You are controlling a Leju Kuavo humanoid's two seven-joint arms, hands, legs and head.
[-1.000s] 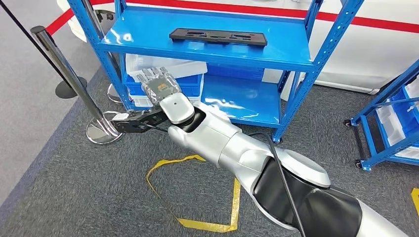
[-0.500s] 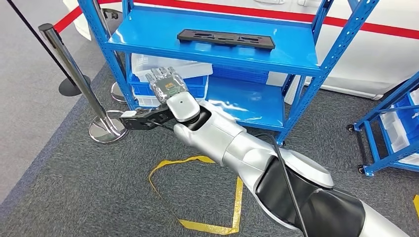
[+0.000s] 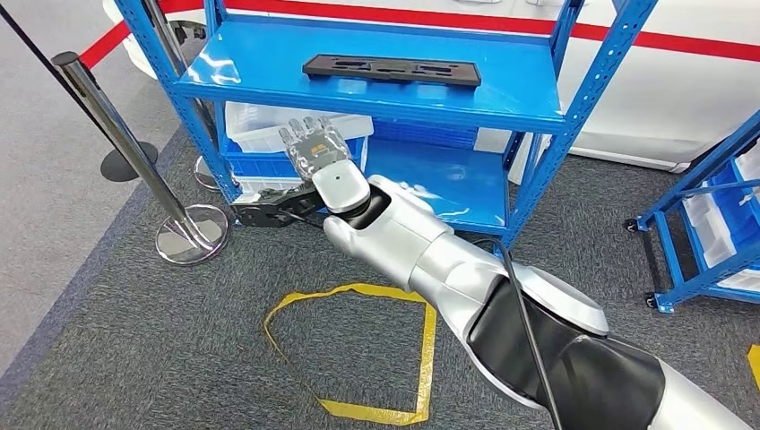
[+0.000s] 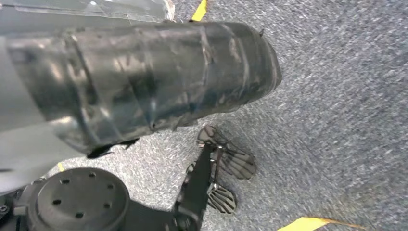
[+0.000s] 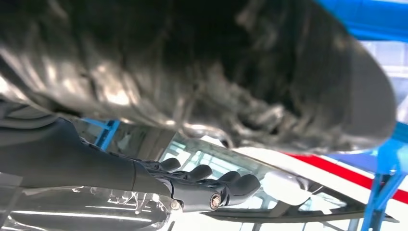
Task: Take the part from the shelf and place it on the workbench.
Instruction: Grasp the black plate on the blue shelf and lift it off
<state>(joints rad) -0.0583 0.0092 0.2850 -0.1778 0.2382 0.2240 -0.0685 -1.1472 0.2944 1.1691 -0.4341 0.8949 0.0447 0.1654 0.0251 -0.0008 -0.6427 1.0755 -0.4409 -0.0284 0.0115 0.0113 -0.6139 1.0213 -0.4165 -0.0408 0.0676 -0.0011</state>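
- On the top shelf (image 3: 269, 72) of the blue rack (image 3: 587, 98), the part (image 3: 392, 69) is lying flat: a long, flat black piece with cut-outs, set toward the shelf's near edge and roughly centred.
- Its long axis is running left to right, about parallel to the shelf's near edge.
- Below and nearer, the right hand (image 3: 315, 148) is reaching up in front of the rack, at the height of the gap under the top shelf, with nothing in it; the fingers are lying close together, nearly straight, pointing up and away.
- From that hand the part is lying up, farther in and a little to the right; the shelf's near edge is standing between the two, so hand and part are well apart.
- In the right wrist view the hand (image 5: 202, 185) is showing dark fingers side by side, holding nothing.
- The left hand (image 4: 216, 168) is hanging low over the grey floor (image 4: 337, 120), well away from the rack; its fingers are standing open.
- Judgement: the right hand is the nearer one and is the likely one to take the part.
- Judgement: the coming move is calling for a rise above the shelf's near edge, then a reach inward, with the grasp across the part's short width.
- Judgement: the task is at its start; the part is untouched.
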